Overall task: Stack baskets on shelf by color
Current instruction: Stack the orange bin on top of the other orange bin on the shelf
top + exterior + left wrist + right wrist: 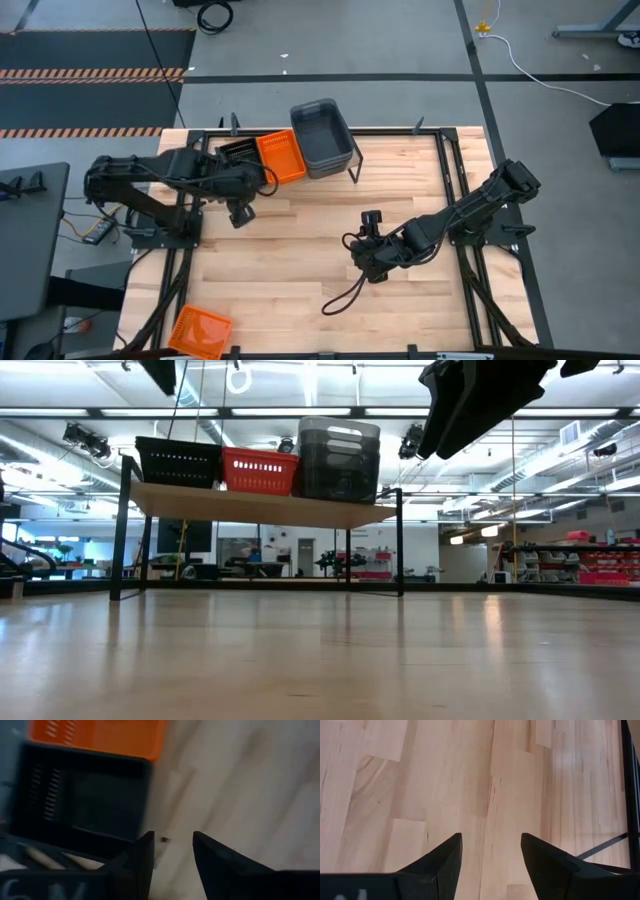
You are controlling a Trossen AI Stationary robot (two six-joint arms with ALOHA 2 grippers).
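On the shelf [262, 507] at the table's far side stand a black basket [178, 461], an orange basket [258, 470] and a deeper dark-grey bin [338, 458], side by side, bottoms on the plank. From above they show as the black basket [238, 151], the orange basket [282, 156] and the grey bin [323, 137]. My left gripper [240, 213] hangs open just in front of the shelf, near the black basket [80, 800], holding nothing. My right gripper [365, 262] stands open over bare wood at mid-table. A second orange basket [200, 332] lies at the near left corner.
A black cable [340, 295] loops out from the right arm's wrist above the table. The shelf's thin black legs [400, 540] stand on the tabletop [290, 250]. Black frame rails [455, 170] run along the table's sides. Bare wood lies between the shelf and the near edge.
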